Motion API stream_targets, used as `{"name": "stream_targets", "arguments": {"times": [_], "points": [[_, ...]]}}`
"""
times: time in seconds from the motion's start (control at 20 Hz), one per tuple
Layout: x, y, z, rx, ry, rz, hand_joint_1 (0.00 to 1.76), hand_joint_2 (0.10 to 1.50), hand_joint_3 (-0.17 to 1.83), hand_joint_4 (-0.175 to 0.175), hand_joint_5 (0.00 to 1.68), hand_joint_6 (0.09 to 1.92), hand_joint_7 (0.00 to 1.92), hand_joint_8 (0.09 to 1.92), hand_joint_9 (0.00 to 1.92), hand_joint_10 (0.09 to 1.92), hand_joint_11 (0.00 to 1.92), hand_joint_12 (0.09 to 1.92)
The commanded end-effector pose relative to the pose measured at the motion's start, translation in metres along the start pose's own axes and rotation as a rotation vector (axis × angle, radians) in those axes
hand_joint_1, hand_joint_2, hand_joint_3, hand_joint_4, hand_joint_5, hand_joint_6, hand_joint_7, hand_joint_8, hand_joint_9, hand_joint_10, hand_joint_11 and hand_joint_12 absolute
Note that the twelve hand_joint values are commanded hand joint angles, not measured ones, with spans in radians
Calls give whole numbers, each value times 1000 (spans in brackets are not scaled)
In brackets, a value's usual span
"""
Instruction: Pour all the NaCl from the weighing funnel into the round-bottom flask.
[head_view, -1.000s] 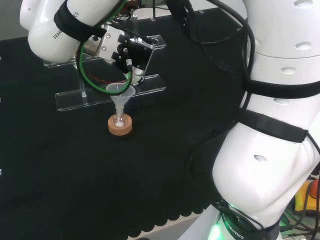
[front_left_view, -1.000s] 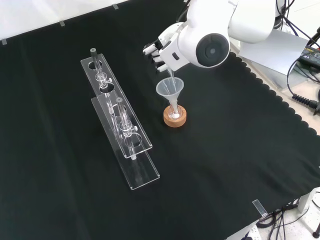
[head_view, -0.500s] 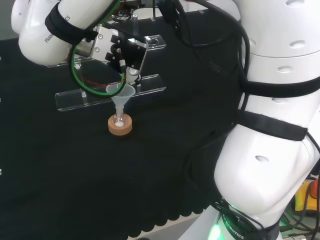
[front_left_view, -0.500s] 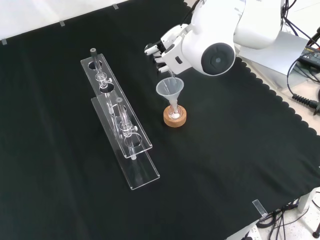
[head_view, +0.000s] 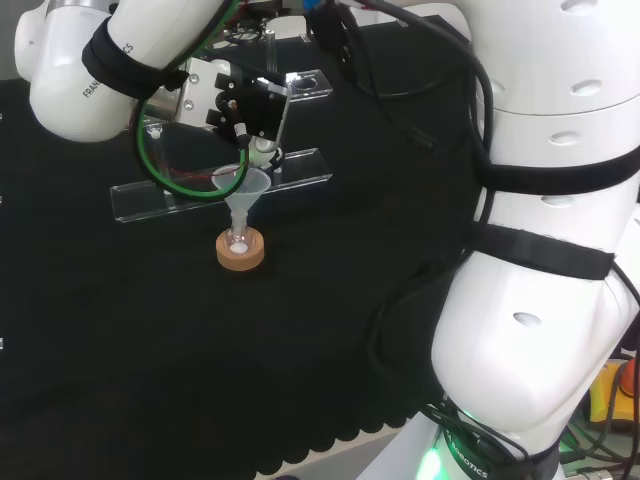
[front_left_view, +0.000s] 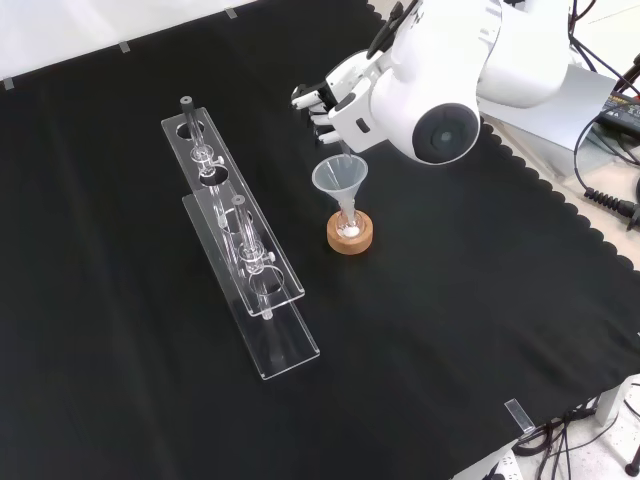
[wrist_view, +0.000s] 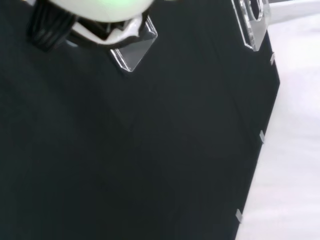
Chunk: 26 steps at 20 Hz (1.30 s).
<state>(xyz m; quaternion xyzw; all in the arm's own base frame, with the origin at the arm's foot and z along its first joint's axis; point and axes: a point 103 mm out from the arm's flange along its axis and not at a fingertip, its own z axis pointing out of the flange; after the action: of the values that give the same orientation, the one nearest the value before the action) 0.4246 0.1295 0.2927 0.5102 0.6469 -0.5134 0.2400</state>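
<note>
NaCl (front_left_view: 349, 231) is sitting as a white patch at the bottom of the flask (head_view: 240, 239), w/ the flask resting in a cork ring (front_left_view: 350, 241) near the counter (front_left_view: 450, 330) centre. A clear funnel (front_left_view: 340, 176) is standing in the flask neck, roughly upright. The hand (head_view: 247, 104) is hovering just above and beside the funnel rim in head view. The fingers (front_left_view: 318, 97) are looking curled on a small clear piece under them, prob. the weighing funnel (head_view: 263, 150), its tip pointing toward the funnel mouth. Can't tell if any salt is left inside it.

Risks, as a guess:
- The hand is working very close to the funnel rim. A bump could be tipping funnel + flask off the ring, since the flask is round-bottomed and only seated, not clamped.
- If the tip is sitting off the funnel mouth, grains could be landing on the cloth.
- Salt could be clinging to the walls of either funnel, so "all" may not be met w/o a tap.
- One two-tier rack is standing near, to the left in front view, so a wide swing could be clipping it.

Materials: funnel is a clear, smooth cone w/ a thin stem. Ring is tan, matte cork. Rack is clear acrylic strips w/ round holes, holding small glass pieces. Cloth is black, matte, w/ a scalloped edge.
</note>
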Motion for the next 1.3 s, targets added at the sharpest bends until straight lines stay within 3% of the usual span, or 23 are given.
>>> {"name": "stream_targets", "arguments": {"times": [0.05,0.6,1.3], "points": [[0,-3,-4,5,-40,9,1106,640,766,175,1191,865,1022,581,1111,348,687,1171],[5,-8,-21,-11,-131,28,1106,641,764,175,1192,863,1018,581,1112,347,688,1171],[3,-7,-19,14,-156,51,1108,642,758,175,1197,853,1024,589,1138,338,783,1105]]}}
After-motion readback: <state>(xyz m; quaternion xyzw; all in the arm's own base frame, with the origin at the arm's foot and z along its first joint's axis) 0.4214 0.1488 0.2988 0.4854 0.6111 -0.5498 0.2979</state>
